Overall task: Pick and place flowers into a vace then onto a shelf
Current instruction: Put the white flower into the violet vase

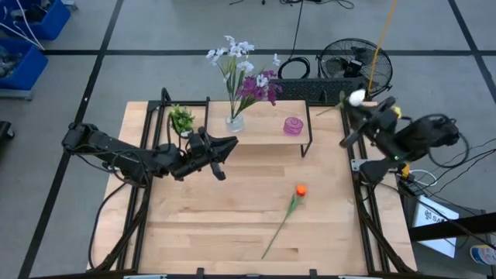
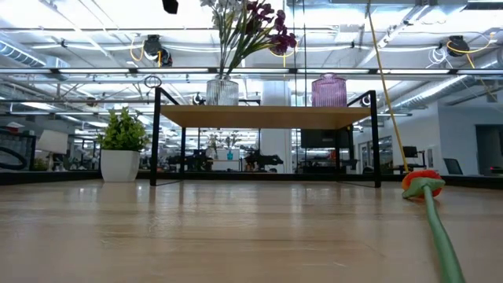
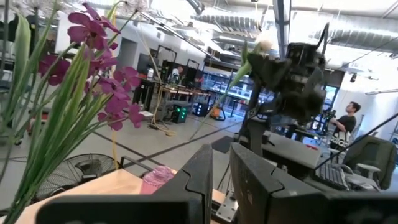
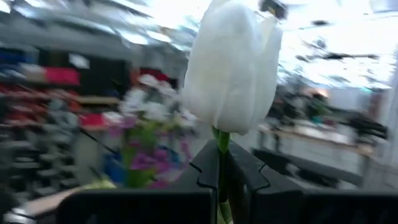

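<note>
A glass vase stands on the shelf and holds the purple bunch and the white spray. In the low view the vase sits on the shelf's plank. The orange bloom lies flat on the tabletop, its stem running toward the near edge; it also shows in the low view. My right gripper is lifted beside the shelf's right end, shut on the white bud. My left gripper hovers in front of the shelf, empty, with a narrow gap between its fingers. My right gripper pinches the white bud's green stem between its two fingers, just below the bloom. The bud stands up beyond the fingertips, lifted clear of the table. The rest of the stem trails away slanting below the gripper.
A pink ribbed jar stands on the shelf's right part. A small potted plant sits on the table by the shelf's left legs. A floor fan and cables lie beyond the far edge. Bare tabletop spreads in front of the shelf.
</note>
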Robot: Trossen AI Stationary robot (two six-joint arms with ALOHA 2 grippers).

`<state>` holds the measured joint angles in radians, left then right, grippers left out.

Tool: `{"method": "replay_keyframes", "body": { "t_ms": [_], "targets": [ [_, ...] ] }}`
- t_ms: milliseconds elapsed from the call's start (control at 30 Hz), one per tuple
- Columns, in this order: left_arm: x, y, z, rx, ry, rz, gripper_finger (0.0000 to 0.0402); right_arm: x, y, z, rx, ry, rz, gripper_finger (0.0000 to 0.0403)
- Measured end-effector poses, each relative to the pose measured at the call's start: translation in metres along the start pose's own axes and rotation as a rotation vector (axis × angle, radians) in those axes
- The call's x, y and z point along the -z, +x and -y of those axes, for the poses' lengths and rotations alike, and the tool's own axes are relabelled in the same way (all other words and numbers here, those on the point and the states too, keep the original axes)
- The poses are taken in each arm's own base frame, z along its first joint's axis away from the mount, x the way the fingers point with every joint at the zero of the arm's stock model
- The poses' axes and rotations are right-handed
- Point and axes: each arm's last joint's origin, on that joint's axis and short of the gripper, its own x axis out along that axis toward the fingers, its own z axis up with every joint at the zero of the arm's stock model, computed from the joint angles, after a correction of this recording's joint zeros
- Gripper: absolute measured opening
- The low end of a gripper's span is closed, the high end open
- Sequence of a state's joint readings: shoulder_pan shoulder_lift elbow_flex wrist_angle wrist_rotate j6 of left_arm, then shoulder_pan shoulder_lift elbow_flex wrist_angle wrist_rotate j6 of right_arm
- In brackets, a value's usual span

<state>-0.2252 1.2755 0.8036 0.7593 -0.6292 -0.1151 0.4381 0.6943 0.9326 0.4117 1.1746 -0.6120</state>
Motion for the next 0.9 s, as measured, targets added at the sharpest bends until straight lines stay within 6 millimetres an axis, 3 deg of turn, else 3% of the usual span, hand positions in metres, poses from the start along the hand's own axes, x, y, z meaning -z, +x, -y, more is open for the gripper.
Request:
{"method": "replay_keyframes", "body": {
  "t_ms": [133,233,500,900],
  "targets": [
    [-0.001,0.002,-0.004,-0.016,0.008,0.005,0.0063,-0.017,0.005,-0.002,0.038,-0.021,-0.035,0.0003],
    [-0.001,0.004,-0.007,-0.028,0.011,0.008,0.0063,-0.017,0.01,-0.01,0.037,-0.02,-0.026,0.0004],
    [-0.001,0.006,-0.01,-0.039,-0.02,0.012,0.0063,0.007,0.037,-0.032,0.096,0.01,-0.038,0.0004],
    [-0.001,0.004,-0.007,-0.025,-0.065,0.009,0.0063,0.035,0.072,-0.049,0.184,0.046,-0.084,0.0004]
  ]
}}
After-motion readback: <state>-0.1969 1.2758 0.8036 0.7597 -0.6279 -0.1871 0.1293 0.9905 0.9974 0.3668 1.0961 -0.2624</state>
